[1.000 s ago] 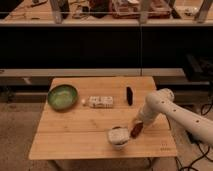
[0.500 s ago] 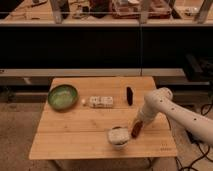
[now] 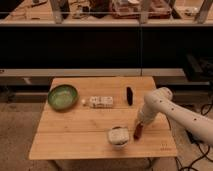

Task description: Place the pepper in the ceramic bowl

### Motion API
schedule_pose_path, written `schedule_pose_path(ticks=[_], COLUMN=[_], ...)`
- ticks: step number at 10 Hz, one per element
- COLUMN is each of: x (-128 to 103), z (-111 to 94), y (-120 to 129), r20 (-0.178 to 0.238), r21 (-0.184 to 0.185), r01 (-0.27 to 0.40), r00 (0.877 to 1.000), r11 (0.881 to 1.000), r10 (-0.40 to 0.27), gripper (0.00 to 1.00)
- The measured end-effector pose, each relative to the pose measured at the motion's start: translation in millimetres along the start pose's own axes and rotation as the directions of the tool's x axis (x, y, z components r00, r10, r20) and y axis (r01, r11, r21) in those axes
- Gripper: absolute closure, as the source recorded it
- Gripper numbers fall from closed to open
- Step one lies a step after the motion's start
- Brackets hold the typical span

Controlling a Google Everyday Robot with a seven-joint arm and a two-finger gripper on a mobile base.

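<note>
At about ten o'clock on the wooden table sits the ceramic bowl, green, with nothing touching it. Moving right, toward twelve o'clock, a bottle with a white label lies on its side. At roughly one o'clock lies a dark elongated item, which is not the target. Lower down, near five o'clock, stands a small white bowl. Just off that bowl's three o'clock side is the pepper, reddish and close to upright, directly under the gripper. The gripper reaches in on the white arm from the table's right edge. The gripper is clamped on the pepper.

The main risk is the long carry from five o'clock to ten o'clock. The pepper is tapered, so a shallow or off-centre hold could let it slip out on the way. The white bowl is so near that a sideways start could nudge it or knock it over. A low path could also clip the lying bottle. Letting go too early would drop the pepper into the wrong dish. Releasing over the green rim rather than the middle could bounce it back onto the table.
</note>
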Motion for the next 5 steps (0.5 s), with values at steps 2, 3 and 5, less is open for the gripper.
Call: schedule_pose_path(ticks=[2, 3, 5], x=[-1.6, -1.4, -1.4], z=[1.8, 2.3, 4.5], y=[0.8, 1.1, 2.1], r20=[0.003, 0.004, 0.006], r21=[0.0, 0.0, -0.002], r01=[0.008, 0.009, 0.014], r00=[1.0, 1.0, 1.0], r11=[1.0, 1.0, 1.0], r10=[-0.008, -0.009, -0.014], gripper=[0.84, 0.84, 0.84])
